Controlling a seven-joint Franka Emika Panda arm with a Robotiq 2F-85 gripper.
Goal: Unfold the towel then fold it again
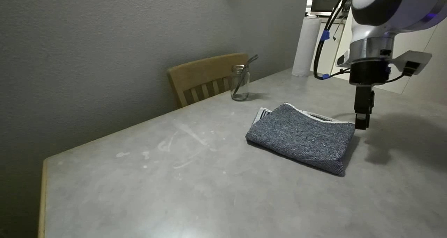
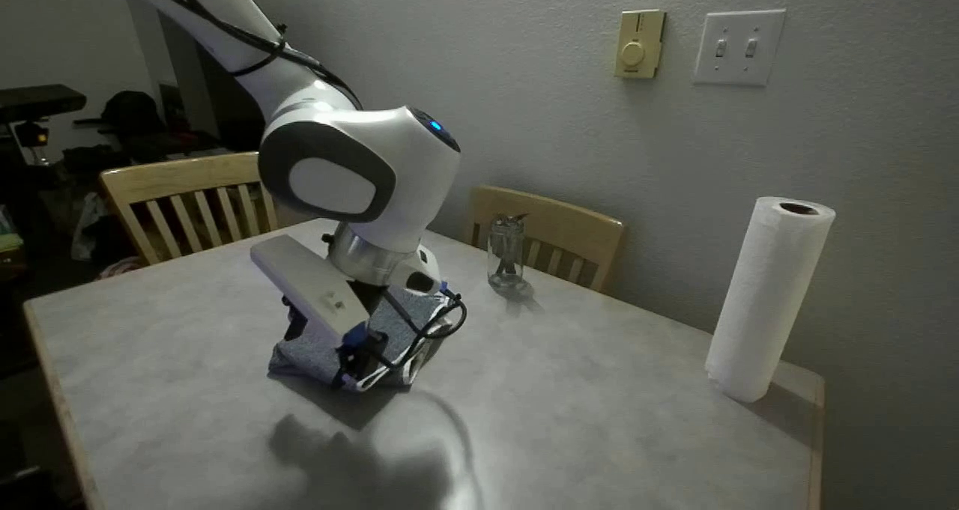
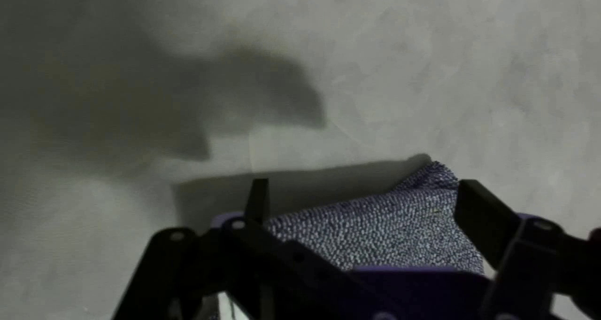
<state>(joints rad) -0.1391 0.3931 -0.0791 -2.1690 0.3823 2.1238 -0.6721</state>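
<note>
So we have black two-finger gripper spread, empty, at folded grey-blue terry towel, presumably to pinch its edge.

Apparently a home dining area: pale wooden slat-backed chairs stand beside a grey-topped, straight-sided, wood-edged table; a cylindrical white paper-towel roll stands on the table, a boxy black-and-silver microwave beyond it.

Above the silver collar my arm is white and dark grey; beside, black cables; below, black gripper.
</note>
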